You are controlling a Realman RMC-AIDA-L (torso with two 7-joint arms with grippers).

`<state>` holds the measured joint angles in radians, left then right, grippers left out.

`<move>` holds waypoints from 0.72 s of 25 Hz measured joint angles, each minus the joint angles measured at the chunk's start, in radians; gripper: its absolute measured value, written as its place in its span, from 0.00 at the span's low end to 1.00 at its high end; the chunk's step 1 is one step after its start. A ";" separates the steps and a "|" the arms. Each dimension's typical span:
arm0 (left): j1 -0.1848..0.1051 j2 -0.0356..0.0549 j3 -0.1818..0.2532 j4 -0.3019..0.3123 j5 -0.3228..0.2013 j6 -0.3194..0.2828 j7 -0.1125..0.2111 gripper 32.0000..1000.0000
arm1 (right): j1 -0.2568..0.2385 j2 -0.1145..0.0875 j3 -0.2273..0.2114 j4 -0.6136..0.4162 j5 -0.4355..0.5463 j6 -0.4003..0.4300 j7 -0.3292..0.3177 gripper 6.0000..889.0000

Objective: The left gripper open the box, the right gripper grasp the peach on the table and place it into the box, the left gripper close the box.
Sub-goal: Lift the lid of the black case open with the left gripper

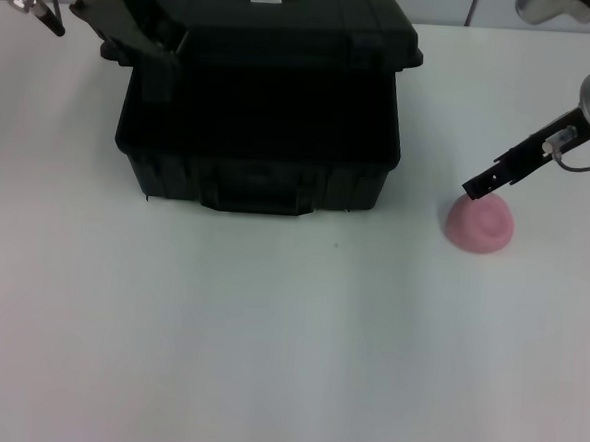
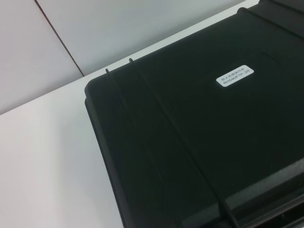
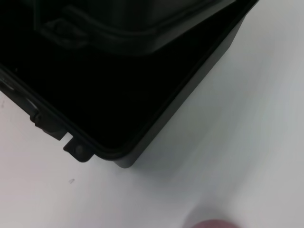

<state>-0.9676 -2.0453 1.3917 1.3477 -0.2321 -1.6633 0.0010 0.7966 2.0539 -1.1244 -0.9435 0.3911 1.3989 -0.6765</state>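
The black box (image 1: 257, 184) stands at the back middle of the white table with its lid (image 1: 277, 25) raised, so the dark inside shows. My left gripper (image 1: 159, 62) is at the lid's front left corner, against its edge. The left wrist view shows the lid's top (image 2: 190, 142) with its small white label (image 2: 234, 76). The pink peach (image 1: 480, 224) sits on the table to the right of the box. My right gripper (image 1: 481, 184) hangs just above the peach's left top. In the right wrist view I see the box's open corner (image 3: 118, 156) and a sliver of the peach (image 3: 213, 224).
White table (image 1: 266, 360) stretches out in front of the box and the peach. A pale wall with a dark seam (image 2: 57, 38) stands behind the table.
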 joint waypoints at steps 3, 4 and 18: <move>0.001 -0.0001 -0.009 0.000 0.004 0.000 0.006 0.48 | 0.000 0.000 0.000 0.000 0.000 0.000 0.000 0.82; 0.000 -0.0002 -0.014 0.000 0.007 0.000 0.008 0.48 | 0.000 0.000 0.000 0.000 0.000 0.000 0.000 0.82; -0.013 0.0000 -0.036 0.001 0.041 0.000 0.026 0.48 | -0.003 0.000 0.000 -0.001 0.000 0.000 0.000 0.81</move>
<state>-0.9804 -2.0453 1.3553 1.3491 -0.1911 -1.6632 0.0267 0.7936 2.0539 -1.1244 -0.9449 0.3912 1.3989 -0.6765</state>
